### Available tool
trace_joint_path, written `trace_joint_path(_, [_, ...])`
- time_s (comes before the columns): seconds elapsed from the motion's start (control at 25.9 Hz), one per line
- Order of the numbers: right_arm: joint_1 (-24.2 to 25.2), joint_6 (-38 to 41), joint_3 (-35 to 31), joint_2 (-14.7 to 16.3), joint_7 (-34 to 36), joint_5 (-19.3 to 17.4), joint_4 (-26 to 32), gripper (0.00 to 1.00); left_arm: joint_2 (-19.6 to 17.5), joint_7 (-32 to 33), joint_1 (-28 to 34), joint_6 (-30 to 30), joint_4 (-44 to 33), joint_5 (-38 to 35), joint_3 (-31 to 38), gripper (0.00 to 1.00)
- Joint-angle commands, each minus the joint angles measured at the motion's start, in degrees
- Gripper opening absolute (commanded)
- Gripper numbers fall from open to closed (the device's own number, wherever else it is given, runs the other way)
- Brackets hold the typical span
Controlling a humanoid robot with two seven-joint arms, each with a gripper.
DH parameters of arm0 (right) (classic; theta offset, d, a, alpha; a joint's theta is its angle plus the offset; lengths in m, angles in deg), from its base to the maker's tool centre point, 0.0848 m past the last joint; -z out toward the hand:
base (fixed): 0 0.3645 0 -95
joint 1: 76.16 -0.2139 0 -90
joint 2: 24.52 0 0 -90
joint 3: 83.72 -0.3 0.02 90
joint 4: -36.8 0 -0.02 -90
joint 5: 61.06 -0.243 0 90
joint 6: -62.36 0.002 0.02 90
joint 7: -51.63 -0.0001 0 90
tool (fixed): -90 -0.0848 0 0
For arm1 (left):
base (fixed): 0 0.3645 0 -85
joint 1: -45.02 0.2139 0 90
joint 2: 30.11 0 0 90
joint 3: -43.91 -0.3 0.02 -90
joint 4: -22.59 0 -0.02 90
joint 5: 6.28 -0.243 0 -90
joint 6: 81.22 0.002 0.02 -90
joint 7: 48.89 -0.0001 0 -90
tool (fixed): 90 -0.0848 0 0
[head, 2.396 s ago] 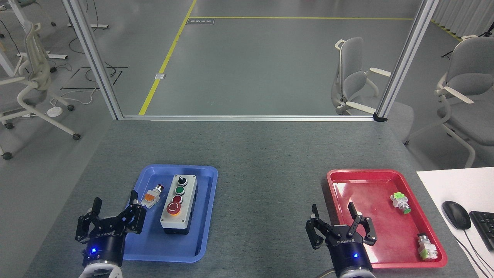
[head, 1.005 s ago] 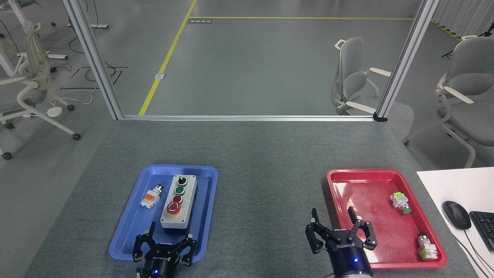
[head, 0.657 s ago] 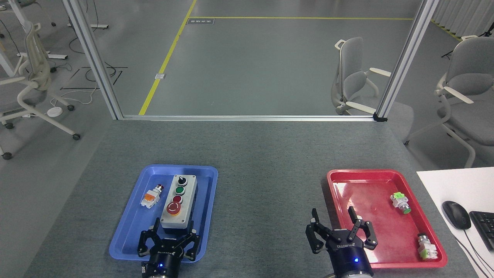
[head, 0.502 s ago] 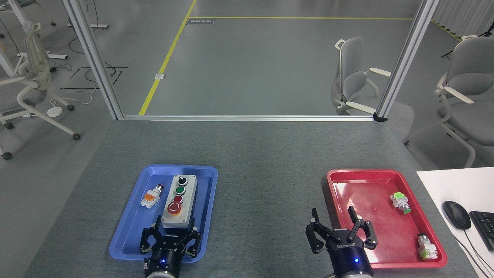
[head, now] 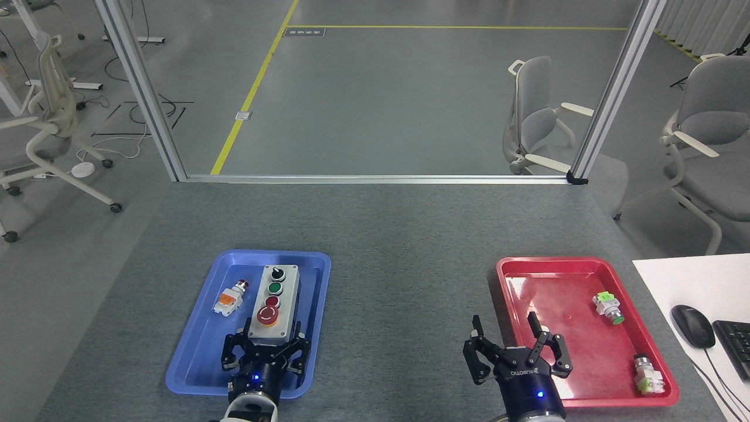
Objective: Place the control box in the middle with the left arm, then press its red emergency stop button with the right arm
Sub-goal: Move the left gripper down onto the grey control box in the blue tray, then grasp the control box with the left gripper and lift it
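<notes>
Blue tray [head: 193, 357] on the left holds the box [head: 273, 302], upright, long axis running away from me. Left gripper [head: 265, 347] sits at its near end, jaws spread to either side, not yet clamped. Good practice here: close squarely on the side walls, below the red stop button [head: 267, 315], then lift clear of the rim toward the bare middle [head: 404, 293]. Right gripper [head: 514, 347] waits, spread wide and empty.

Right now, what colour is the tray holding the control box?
Blue, seen in the head view, under the control box.
</notes>
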Motion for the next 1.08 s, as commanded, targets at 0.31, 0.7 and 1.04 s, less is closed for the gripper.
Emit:
trace_joint_path(0.31, [-0.2, 0.5, 0.0, -0.1, 0.0, 0.6, 0.0, 0.98, 0.2, 0.0, -6.5, -4.5, 8.1, 3.3, 0.0, 0.45])
trace_joint_path(0.7, [-0.2, 0.5, 0.0, -0.1, 0.0, 0.7, 0.0, 0.98, -3.6, -0.1, -3.0, -13.5, -5.8, 16.3, 2.9, 0.0])
trace_joint_path(1.04, [0.0, 0.3, 0.0, -0.1, 0.0, 0.7, 0.1, 0.98, -0.7, -0.4, 0.3, -10.3, -17.5, 16.5, -6.0, 0.0])
